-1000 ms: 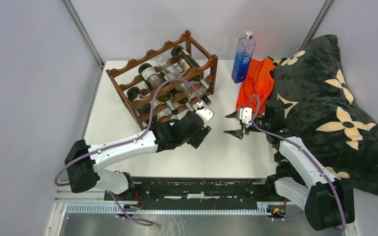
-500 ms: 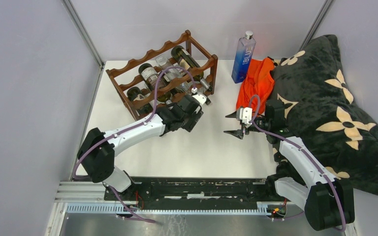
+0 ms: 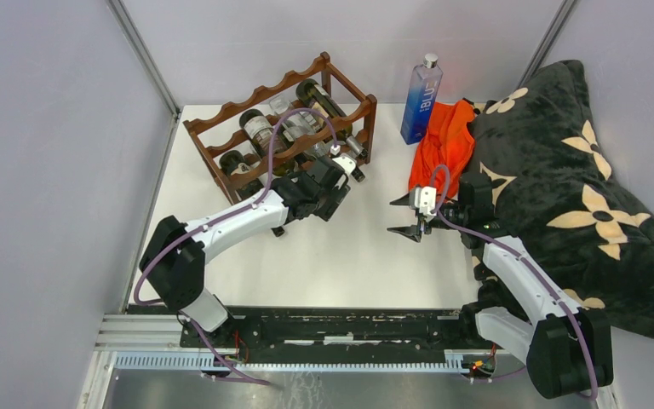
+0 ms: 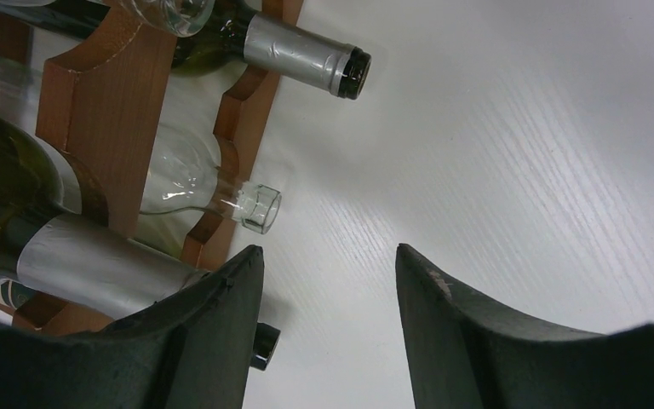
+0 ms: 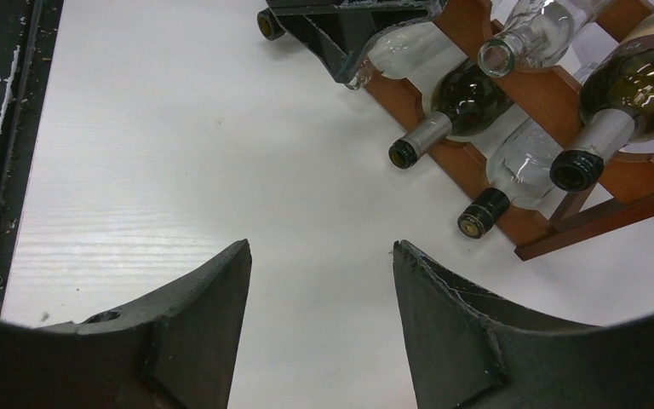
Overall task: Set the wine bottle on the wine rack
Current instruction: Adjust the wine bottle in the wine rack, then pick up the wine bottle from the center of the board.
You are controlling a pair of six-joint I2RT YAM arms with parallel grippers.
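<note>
**Left tool** (image 4: pixel 328 256): jaws wide apart, with the tip of the wine bottle's neck showing past the rack-side finger and bare worktop (image 4: pixel 519 170) in the rest of the gap. It sits low at the front of the rack (image 4: pixel 106 85).

**Wine bottle** (image 4: pixel 94 271): dark glass with a silver foil neck. It lies in the rack just beside the tool's rack-side finger (image 4: pixel 213 332), its neck pointing out past the front rail. Whether that finger touches the neck cannot be told. A clear bottle (image 4: pixel 251 204) lies in the rack just ahead of the same finger.

**Right tool** (image 5: pixel 319 247): wide open and empty, above the worktop, well apart from the rack ahead of it.

**Hidden or unclear:**
- The wine bottle's body is cut off at the frame edge.
- Its mouth is half hidden behind the finger.
- From above, the left tool covers the lower rack front.
</note>
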